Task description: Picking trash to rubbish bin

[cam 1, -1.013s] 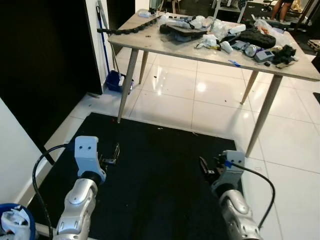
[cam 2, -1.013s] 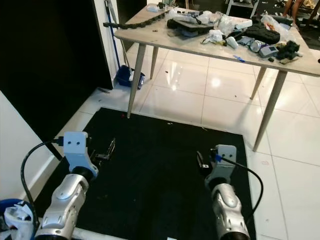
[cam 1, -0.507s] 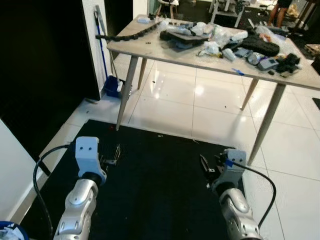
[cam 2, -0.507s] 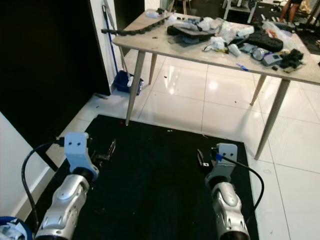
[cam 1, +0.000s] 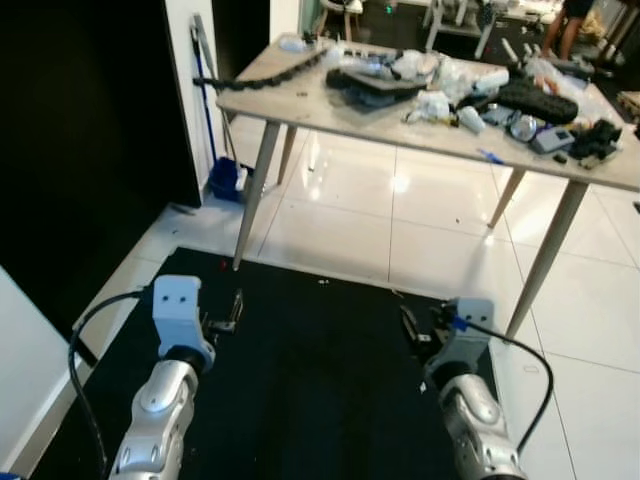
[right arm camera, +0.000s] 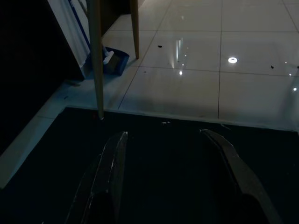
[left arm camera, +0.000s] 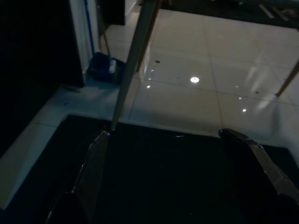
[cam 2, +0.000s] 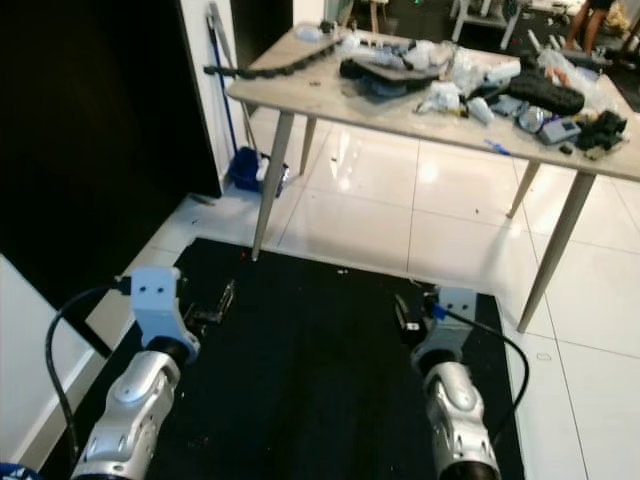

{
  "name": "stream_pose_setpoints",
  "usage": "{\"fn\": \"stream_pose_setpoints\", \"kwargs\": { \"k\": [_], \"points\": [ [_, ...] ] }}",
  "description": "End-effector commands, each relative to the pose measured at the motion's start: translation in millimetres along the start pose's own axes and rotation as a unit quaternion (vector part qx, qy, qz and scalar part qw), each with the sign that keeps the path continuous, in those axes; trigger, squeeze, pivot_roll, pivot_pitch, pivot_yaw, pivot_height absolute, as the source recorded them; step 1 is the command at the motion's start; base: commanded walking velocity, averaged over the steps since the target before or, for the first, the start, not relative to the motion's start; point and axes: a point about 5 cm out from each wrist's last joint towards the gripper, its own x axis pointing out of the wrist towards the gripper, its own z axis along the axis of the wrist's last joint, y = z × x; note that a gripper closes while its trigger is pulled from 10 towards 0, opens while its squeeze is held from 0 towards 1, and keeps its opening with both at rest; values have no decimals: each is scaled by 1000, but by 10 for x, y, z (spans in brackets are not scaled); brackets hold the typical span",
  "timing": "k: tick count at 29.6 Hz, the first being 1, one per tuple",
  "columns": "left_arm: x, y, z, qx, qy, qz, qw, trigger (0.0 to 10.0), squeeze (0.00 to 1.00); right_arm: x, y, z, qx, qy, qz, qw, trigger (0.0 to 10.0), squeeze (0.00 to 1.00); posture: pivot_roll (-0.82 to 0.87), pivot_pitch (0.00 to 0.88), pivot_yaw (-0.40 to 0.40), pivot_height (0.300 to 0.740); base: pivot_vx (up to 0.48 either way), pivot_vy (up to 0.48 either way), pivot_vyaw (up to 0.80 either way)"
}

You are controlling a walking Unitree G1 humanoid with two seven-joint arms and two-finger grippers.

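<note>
Crumpled white wrappers (cam 1: 432,104) and small bottles (cam 1: 470,118) lie among dark clutter on a light wooden table (cam 1: 300,96) ahead of me. My left gripper (cam 1: 233,310) hovers high over a black mat (cam 1: 310,390), open with nothing between its fingers (left arm camera: 96,168). My right gripper (cam 1: 408,324) hangs at the same height over the mat, open and empty as well, its fingers (right arm camera: 110,168) spread. Both grippers are well short of the table and about level with its top.
A black chain (cam 1: 268,72) lies along the table's left end. A blue dustpan (cam 1: 224,178) and a broom stand by the dark wall at left. Slanted table legs (cam 1: 252,190) (cam 1: 545,255) rise from glossy white tiles (cam 1: 420,210) beyond the mat.
The whole picture has shifted: the camera has moved forward and the blue bin at lower left has slid out of frame. Both arms keep the same pose.
</note>
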Motion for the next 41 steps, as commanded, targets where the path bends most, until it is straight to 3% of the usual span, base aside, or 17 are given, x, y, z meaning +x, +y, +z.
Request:
{"fn": "stream_pose_setpoints", "kwargs": {
  "k": [1,10,21,30,41],
  "points": [
    [-13,-20,-14,5,4,-3,1000,10000,0,-32,-84,-5,5,3,-15,1000,10000,0,13,130,-32,740,326,0,-431],
    [14,-17,10,6,1,-3,1000,10000,0,-9,-89,25,4,0,-15,1000,10000,0,0,131,-30,740,326,0,-638],
    [9,-9,0,5,3,-1,1000,10000,0,9,-112,58,0,-5,-20,1000,10000,0,-13,128,-24,740,328,0,0],
    [23,-15,4,4,1,0,1000,10000,0,27,-102,79,3,-8,-19,1000,10000,0,-12,132,-26,740,328,0,-635],
    [75,-9,55,5,-7,2,1000,10000,0,64,-90,136,1,-19,-17,1000,10000,0,4,129,-34,740,329,0,0]
  ]
}}
